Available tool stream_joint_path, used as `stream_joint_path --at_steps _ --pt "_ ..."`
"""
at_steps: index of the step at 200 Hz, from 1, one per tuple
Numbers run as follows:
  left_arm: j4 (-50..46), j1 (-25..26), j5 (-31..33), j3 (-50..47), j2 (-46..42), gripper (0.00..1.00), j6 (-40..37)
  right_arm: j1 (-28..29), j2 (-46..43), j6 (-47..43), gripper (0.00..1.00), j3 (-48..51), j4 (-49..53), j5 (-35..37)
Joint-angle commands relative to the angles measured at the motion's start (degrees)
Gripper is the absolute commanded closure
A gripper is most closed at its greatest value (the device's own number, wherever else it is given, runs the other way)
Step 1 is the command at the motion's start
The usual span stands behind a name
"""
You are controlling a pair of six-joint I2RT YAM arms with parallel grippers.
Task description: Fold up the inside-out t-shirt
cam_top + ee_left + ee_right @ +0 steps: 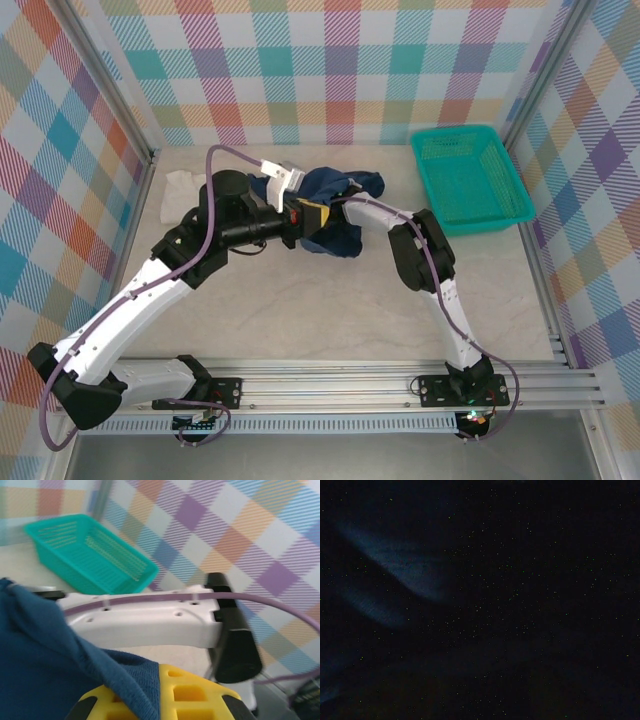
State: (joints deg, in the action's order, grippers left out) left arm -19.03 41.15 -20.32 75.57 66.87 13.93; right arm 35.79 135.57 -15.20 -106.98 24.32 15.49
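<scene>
The soft, limp t-shirt [360, 185] lies bunched near the surface's far edge. The left gripper [308, 215] is clenched on it; the right gripper I cannot tell. Better grasp a hem.

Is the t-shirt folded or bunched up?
Not folded: the t-shirt sits in a crumpled heap on the table, with no flat layers or straight edges.

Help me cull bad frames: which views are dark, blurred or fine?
Top external: evenly lit, sharp, the dark navy blue cloth t-shirt clear. Left wrist: soft focus, the teal plastic mesh basket blurred. Right wrist: almost black, speckled noise, faint blue folds, probably against cloth.
</scene>
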Motion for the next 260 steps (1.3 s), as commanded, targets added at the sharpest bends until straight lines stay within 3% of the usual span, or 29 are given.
stream_joint_path --at_steps 1,42,69,90,122,162,188,230,260 --pt "-1.95 0.39 14.65 0.59 -1.57 1.00 -0.93 -1.14 -1.46 0.67 0.67 5.11 5.95 -4.49" --pt "-3.64 -4.49 31.93 -2.28 0.20 1.00 0.83 -1.16 -10.37 2.11 1.00 15.41 2.47 -10.76" --pt "-2.80 -11.82 34.94 -5.04 1.04 1.00 3.36 -1.16 -18.69 1.63 1.00 24.39 -1.82 -14.39" --pt "-2.13 -17.07 34.47 -6.00 2.58 1.00 4.59 -1.16 -25.01 1.25 1.00 31.33 -5.62 -17.81" --pt "-0.51 -20.35 33.50 -6.32 6.68 1.00 5.52 -1.16 -32.03 0.50 1.00 38.14 -10.16 -22.42" --pt "-0.44 -22.43 33.27 -6.54 10.20 1.00 4.77 -1.16 -35.14 0.97 1.00 38.99 -11.12 -18.04" --pt "-1.93 -25.94 33.50 -6.13 13.83 1.00 4.35 -1.16 -38.90 0.37 1.00 41.48 -16.43 -24.65" --pt "-3.03 -28.76 26.36 -4.21 22.38 1.00 4.06 -1.16 -45.22 -0.67 1.00 45.47 -25.73 -33.03" --pt "0.61 -26.36 18.26 -6.96 25.47 1.00 4.61 -1.17 -45.74 4.60 1.00 42.60 -32.08 -31.78"
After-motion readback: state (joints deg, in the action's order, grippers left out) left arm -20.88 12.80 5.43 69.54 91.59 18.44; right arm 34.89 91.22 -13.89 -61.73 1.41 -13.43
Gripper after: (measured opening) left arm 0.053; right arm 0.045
